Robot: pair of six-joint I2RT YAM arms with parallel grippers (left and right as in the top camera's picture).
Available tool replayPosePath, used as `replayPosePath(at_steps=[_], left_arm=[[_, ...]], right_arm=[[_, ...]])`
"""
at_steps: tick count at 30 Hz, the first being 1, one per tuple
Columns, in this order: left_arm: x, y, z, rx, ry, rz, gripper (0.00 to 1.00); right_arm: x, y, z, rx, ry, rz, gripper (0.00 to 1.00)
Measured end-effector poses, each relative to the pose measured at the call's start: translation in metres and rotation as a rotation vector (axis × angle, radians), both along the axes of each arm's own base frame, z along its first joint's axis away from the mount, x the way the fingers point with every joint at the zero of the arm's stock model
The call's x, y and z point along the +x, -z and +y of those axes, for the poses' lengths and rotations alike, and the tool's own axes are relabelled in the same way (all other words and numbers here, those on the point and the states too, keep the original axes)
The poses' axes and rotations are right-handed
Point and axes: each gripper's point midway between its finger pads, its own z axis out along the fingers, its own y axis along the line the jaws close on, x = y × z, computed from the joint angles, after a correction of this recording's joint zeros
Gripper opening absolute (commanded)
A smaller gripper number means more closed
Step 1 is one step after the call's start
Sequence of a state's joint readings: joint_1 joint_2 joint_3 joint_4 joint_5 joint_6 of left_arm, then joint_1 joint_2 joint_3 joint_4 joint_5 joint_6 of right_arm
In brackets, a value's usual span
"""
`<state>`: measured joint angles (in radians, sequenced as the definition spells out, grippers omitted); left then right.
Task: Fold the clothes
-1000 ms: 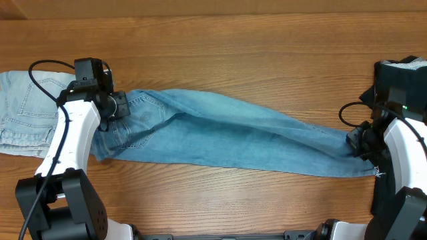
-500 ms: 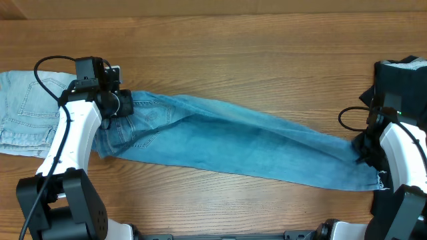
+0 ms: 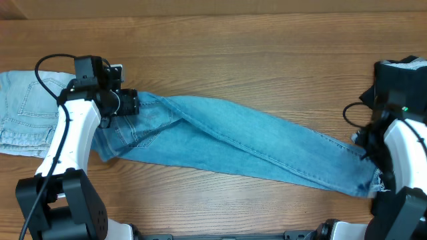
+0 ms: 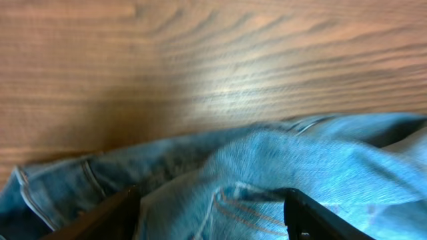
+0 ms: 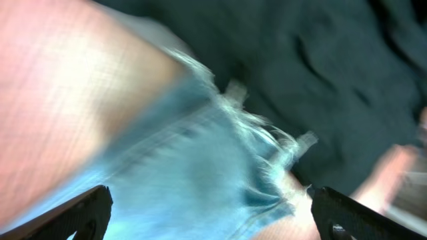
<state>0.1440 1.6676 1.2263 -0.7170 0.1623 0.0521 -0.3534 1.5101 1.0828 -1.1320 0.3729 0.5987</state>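
Observation:
The medium-blue jeans [image 3: 247, 147] lie stretched across the table, waist at the left and frayed hems [image 3: 373, 185] at the right. My left gripper [image 3: 129, 103] hovers over the waist end. In the left wrist view it [image 4: 212, 195] is open, and denim with orange pocket stitching [image 4: 247, 203] lies loose between its wide-apart fingers. My right gripper [image 3: 365, 145] is at the leg ends. In its own view it [image 5: 211, 195] is open, and the frayed hem [image 5: 267, 173] lies below it, free of both fingers.
A paler light-blue pair of jeans [image 3: 27, 113] lies at the far left, partly under the left arm. A black garment [image 3: 407, 77] sits at the right edge and fills the top of the right wrist view [image 5: 320, 60]. Bare wood [image 3: 233, 53] spans the back.
Both grippers have opened and let go of the jeans. The leg ends have swung toward the front edge. The left gripper has shifted slightly to the right.

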Motion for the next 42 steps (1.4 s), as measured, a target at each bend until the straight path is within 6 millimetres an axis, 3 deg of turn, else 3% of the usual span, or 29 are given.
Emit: replayPosePath(at_steps=[1,2,3,5,7,10,13,19,22,24,25,26,27,28,34,37,39,42], left_arm=[[0.004,-0.009,-0.001,-0.007,0.009,-0.012,0.80],[0.010,-0.022,-0.003,-0.012,0.019,-0.032,0.80],[0.016,-0.034,-0.007,-0.014,0.031,-0.055,0.79],[0.022,-0.051,-0.017,-0.012,0.062,-0.079,0.66],[0.027,-0.063,-0.037,-0.003,0.130,-0.104,0.41],[0.028,-0.064,-0.048,-0.001,0.161,-0.110,0.39],[0.033,-0.067,-0.048,0.002,0.162,-0.137,0.45],[0.040,-0.071,-0.047,0.009,0.165,-0.169,0.50],[0.043,-0.073,-0.046,0.019,0.161,-0.184,0.51],[0.044,-0.074,-0.045,0.021,0.160,-0.188,0.51],[0.044,-0.074,-0.045,0.021,0.160,-0.188,0.51],[0.044,-0.074,-0.045,0.021,0.160,-0.189,0.51],[0.044,-0.074,-0.045,0.021,0.160,-0.189,0.51],[0.045,-0.074,-0.045,0.021,0.160,-0.192,0.52],[0.046,-0.074,-0.041,0.042,0.149,-0.193,0.52],[0.046,-0.075,-0.041,0.045,0.147,-0.196,0.52],[0.046,-0.075,-0.041,0.045,0.147,-0.196,0.56],[0.044,-0.073,-0.040,0.047,0.148,-0.185,0.57]], right_arm=[[0.020,-0.012,0.006,0.053,-0.097,-0.057,0.80],[0.043,-0.029,0.016,0.115,-0.211,-0.136,0.68],[0.053,-0.036,0.027,0.166,-0.282,-0.178,0.53],[0.056,-0.037,0.053,0.300,-0.378,-0.214,0.04],[0.046,-0.029,0.074,0.416,-0.404,-0.201,0.04],[0.016,0.004,0.094,0.523,-0.340,-0.119,0.04],[-0.019,0.050,0.111,0.599,-0.264,-0.039,0.04],[-0.017,0.074,0.111,0.602,-0.207,-0.052,0.04],[-0.008,0.098,0.109,0.622,-0.179,-0.022,0.04],[-0.004,0.101,0.110,0.631,-0.171,-0.016,0.04],[0.000,0.102,0.111,0.631,-0.180,-0.015,0.04],[0.018,0.102,0.115,0.635,-0.215,-0.063,0.04],[0.039,0.102,0.120,0.631,-0.263,-0.113,0.04],[0.079,0.102,0.132,0.629,-0.351,-0.174,0.04],[0.174,0.096,0.151,0.503,-0.589,-0.270,0.04],[0.193,0.094,0.147,0.452,-0.660,-0.289,0.04],[0.192,0.087,0.141,0.439,-0.680,-0.216,0.04],[0.209,0.025,0.117,0.317,-0.722,-0.134,0.04]])
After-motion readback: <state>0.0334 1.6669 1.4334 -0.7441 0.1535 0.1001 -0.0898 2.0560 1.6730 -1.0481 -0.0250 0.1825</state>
